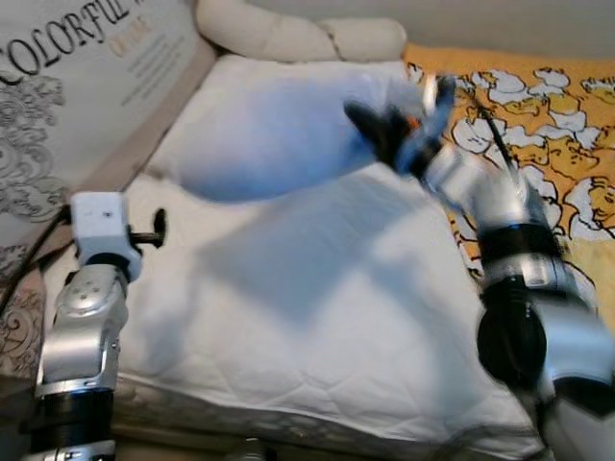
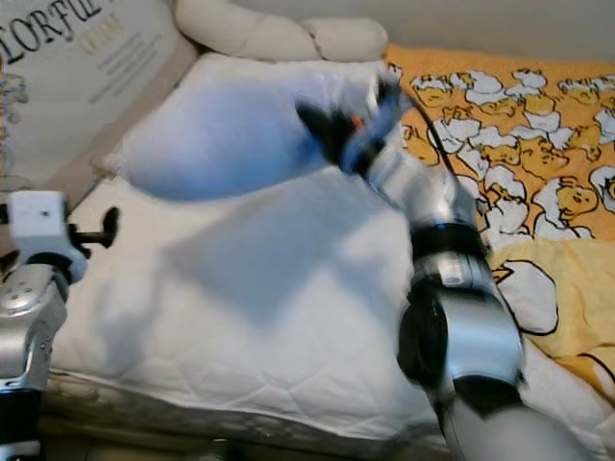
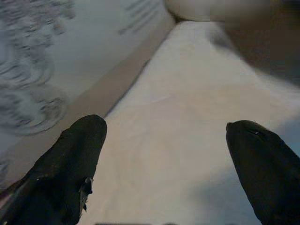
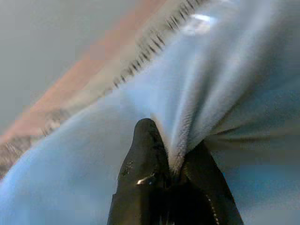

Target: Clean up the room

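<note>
**Above the white quilt, a pale blue pillow hangs from the right gripper**

Between the two black fingers of the right gripper point(image 4: 174, 164) a fold of the pale blue pillow point(image 1: 264, 134) is pinched tight; the right wrist view shows the cloth bunched into creases where the fingers point(image 4: 145, 154) press together on it. From that grip the pillow spreads away toward the robot's left, lifted and blurred, with its shadow falling on the white quilt point(image 1: 317, 317) below the gripper. The right arm point(image 1: 500, 211) reaches forward and up over the quilt, its wrist just behind the held corner.

Beyond the gripper lies a cream bolster point(image 1: 298, 38) along the head of the bed. To the gripper's right is a yellow sheet printed with white and yellow cartoon figures point(image 1: 538, 115). Far to its left, past the pillow, stands a large cushion with grey ornament and lettering point(image 1: 67, 106), leaning along the edge of the quilt.

The left gripper point(image 3: 164, 154) is held low near that cushion, well apart from the pillow, its fingers point(image 3: 70, 164) spread wide with bare quilt between them.
</note>
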`<state>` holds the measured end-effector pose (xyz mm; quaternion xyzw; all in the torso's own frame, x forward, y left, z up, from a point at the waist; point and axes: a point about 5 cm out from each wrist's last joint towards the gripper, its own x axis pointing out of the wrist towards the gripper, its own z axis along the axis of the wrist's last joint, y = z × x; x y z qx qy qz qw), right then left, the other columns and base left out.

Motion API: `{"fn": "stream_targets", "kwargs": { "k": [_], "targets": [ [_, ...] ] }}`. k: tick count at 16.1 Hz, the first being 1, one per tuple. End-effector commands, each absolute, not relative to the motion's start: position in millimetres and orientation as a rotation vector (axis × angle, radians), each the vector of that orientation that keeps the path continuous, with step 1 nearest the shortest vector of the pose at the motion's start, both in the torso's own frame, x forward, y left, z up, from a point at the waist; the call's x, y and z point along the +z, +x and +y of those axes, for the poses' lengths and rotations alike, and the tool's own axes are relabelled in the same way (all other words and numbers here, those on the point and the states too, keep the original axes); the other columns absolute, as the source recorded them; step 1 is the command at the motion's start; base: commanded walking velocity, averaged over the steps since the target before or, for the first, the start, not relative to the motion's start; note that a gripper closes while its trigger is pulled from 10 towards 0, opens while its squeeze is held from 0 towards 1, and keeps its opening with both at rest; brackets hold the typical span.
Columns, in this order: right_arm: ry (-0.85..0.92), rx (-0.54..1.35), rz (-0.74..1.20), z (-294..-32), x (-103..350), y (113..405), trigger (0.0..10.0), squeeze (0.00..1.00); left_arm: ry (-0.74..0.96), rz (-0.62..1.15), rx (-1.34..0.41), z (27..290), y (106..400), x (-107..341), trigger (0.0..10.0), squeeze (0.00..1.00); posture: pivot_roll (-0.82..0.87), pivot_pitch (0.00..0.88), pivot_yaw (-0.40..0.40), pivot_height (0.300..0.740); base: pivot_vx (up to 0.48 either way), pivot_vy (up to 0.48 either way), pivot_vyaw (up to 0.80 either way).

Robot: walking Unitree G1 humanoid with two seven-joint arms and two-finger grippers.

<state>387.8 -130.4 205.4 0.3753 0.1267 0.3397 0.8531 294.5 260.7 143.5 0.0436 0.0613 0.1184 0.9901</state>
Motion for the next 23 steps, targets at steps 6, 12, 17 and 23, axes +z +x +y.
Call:
{"fn": "stream_targets", "kwargs": {
  "k": [6,12,17,23],
  "targets": [
    [0.704,0.253,0.652,-209.7,49.4,319.3,0.0,0.00,-0.028,0.160,0.134,250.7,305.4,134.3,10.0,0.00,0.03,0.000,0.037,0.740,0.000,0.000,0.00],
    [0.636,0.331,0.577,-207.4,58.8,321.4,0.0,0.00,0.030,0.213,-0.373,164.9,368.1,130.4,10.0,1.00,-0.02,0.000,0.031,0.740,0.000,0.000,0.00],
    [0.623,0.407,0.571,-200.3,57.9,311.6,0.0,0.00,-0.003,0.335,-0.414,135.7,376.6,108.8,10.0,1.00,-0.07,0.000,0.043,0.740,0.000,0.000,0.00],
    [0.639,0.511,0.554,-182.3,62.9,304.9,0.0,0.00,0.060,0.540,-0.499,101.3,347.5,55.7,10.0,1.00,-0.09,0.000,0.049,0.740,0.000,0.000,0.00]
  ]
}}
